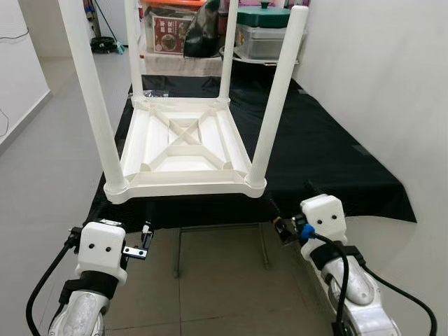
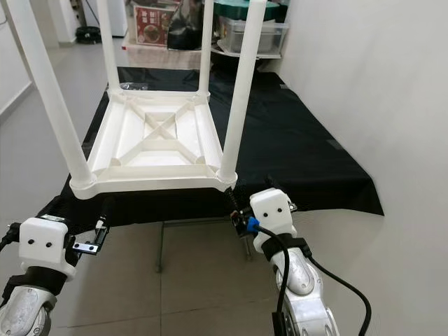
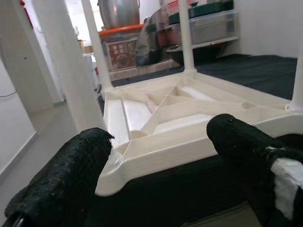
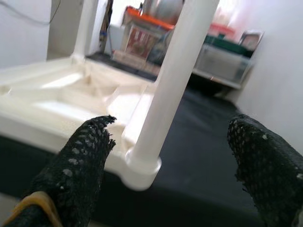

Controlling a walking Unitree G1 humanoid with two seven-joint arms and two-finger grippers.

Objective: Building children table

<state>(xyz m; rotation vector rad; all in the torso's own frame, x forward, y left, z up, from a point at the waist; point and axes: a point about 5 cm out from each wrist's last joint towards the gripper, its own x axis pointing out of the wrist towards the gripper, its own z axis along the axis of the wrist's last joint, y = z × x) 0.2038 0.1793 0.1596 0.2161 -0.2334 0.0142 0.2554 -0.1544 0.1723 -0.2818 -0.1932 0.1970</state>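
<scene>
Workpiece: the children's table point(image 1: 183, 150) lies upside down on a black cloth point(image 1: 329, 157) over a low stand, near edge at the cloth's near edge; all four legs point(image 1: 278, 98) stand upright in their corner sockets, one per corner.

Stage (judged): legs appear seated; what remains is probably to grip the table and turn it upright, or to check each leg for seating.

Left gripper point(image 3: 156, 156): fingers point(image 3: 71, 175) spread wide, holding nothing; aimed at the near-left corner socket point(image 1: 115, 187); close to the rim, apart from it.

Right gripper point(image 4: 175, 161): fingers point(image 4: 80, 161) spread wide, holding nothing; the near-right leg point(image 4: 177, 75) stands between them in the wrist view; no contact visible.

Arm pose: both silver forearms reach forward and slightly upward from below the table edge; left wrist housing point(image 1: 102, 248) near and left of the near-left corner; right wrist housing point(image 1: 323, 217) near and right of the near-right corner point(image 1: 255, 186); the two arms roughly mirror each other.

Procedure (advice): close each gripper low on its leg, next to the socket, where the leg is stiffest; grip both sides together so the table does not twist; lift level before turning; keep the far legs clear of the storage boxes point(image 1: 262, 35) beyond the cloth.

Risk (judged): smooth plastic may slip; a high grip could lever a leg out of its socket; the cloth may drag with the rim.
</scene>
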